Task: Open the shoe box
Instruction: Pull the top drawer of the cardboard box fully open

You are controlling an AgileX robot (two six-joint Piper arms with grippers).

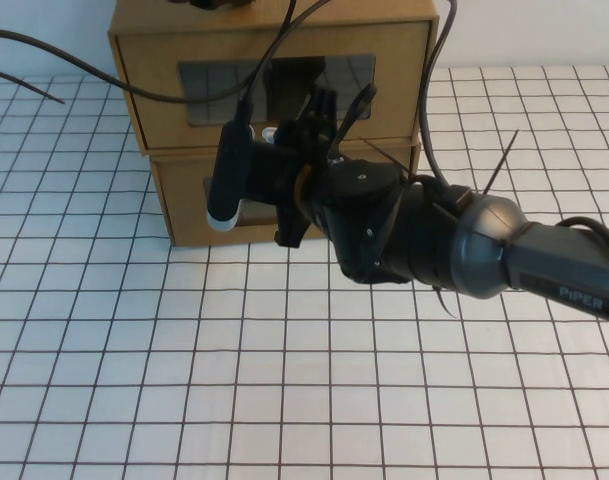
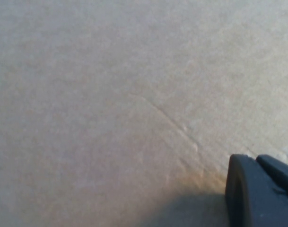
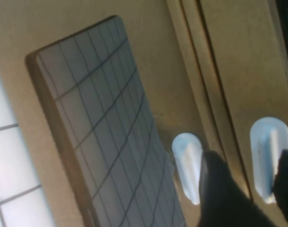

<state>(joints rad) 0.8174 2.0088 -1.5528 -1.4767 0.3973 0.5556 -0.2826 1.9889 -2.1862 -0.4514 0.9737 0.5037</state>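
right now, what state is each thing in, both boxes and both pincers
upper shoe box: shut
lower shoe box: shut, not yet opened
right pincer: open, holding nothing, close to the boxes' front
left pincer: close against plain cardboard, grip can't be told

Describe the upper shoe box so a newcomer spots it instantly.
At the far side of the gridded table, cardboard boxes are stacked where the open right gripper reaches; the left gripper is close to cardboard. The upper shoe box sits atop the lower shoe box, which the arm half hides.
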